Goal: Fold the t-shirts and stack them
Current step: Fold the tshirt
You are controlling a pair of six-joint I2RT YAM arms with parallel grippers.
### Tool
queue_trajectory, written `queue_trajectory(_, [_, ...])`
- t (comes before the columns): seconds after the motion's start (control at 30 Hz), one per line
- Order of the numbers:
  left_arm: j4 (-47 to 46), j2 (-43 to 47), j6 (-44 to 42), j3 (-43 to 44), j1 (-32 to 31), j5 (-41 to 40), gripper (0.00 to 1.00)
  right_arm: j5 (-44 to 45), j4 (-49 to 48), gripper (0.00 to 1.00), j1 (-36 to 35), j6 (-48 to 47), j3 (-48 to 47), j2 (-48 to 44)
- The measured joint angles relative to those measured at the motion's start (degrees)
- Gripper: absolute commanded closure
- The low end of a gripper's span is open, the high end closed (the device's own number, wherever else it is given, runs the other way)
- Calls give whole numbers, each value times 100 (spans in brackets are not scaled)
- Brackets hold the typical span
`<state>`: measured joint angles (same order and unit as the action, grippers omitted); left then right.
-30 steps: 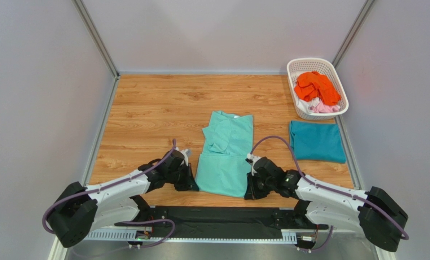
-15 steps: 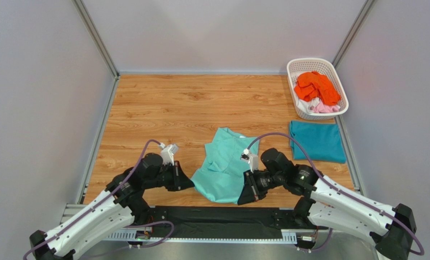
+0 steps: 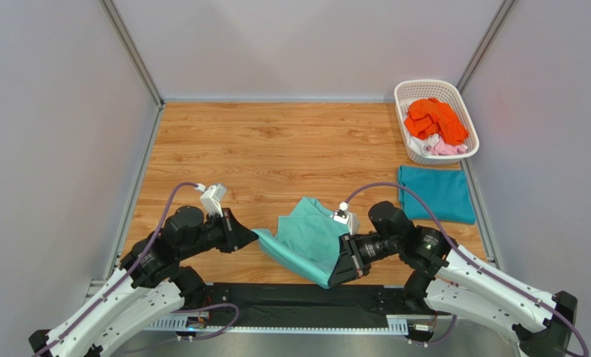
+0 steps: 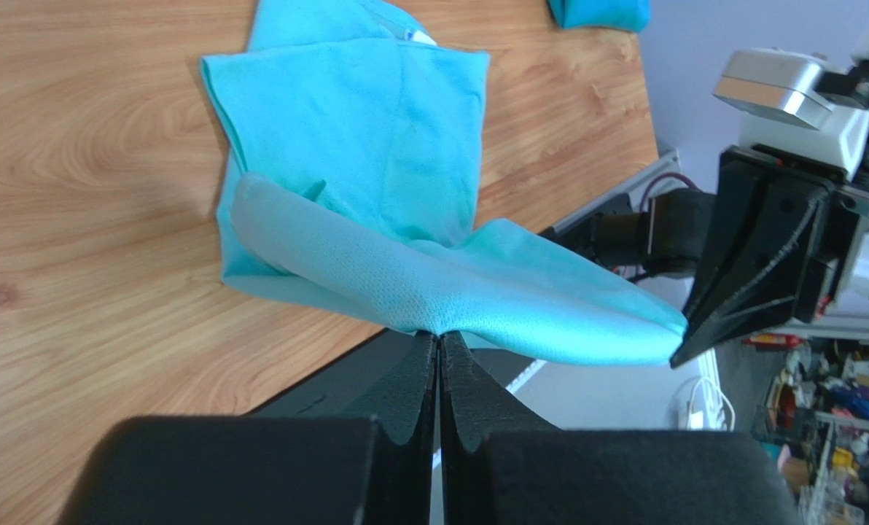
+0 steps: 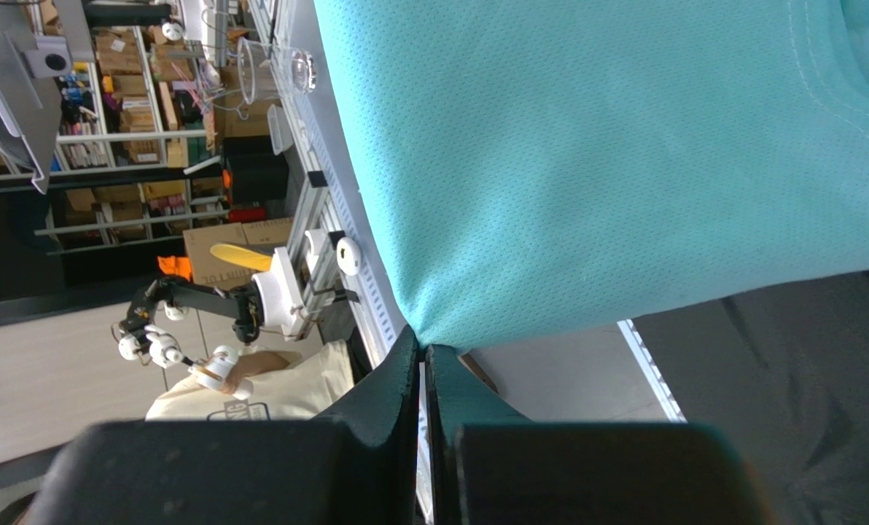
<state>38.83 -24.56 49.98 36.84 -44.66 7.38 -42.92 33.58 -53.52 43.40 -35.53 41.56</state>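
The mint green t-shirt stretches between the left gripper and the right gripper, each pinched tight on a hem corner. Its far end lies on the table beyond them. A folded teal t-shirt lies beyond the right gripper, to its right.

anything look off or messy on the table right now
Nothing spilled or damaged. The mint green t-shirt sits skewed, its near hem pinched in the shut left pincer and right pincer. The teal t-shirt lies folded flat; the other t-shirts sit crumpled in the basket.
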Motion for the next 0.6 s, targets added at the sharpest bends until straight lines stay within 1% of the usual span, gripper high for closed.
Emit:
queue_trajectory(0.13, [-57,-417,-39,90,-20,-269,100,42,-24,100,120,223,31,-138])
queue_trajectory(0.37, [-514,-1561,-162,269,-24,-535,100,48,-310,100,468,651,463,-313])
queue_trajectory(0.47, [-699,-1998,-245,433,-26,-723,100,42,-317,100,898,662,542,-330])
queue_trajectory(0.6, [-949,-2492,-376,682,-24,-962,100,-9,-343,100,1672,577,551,-328])
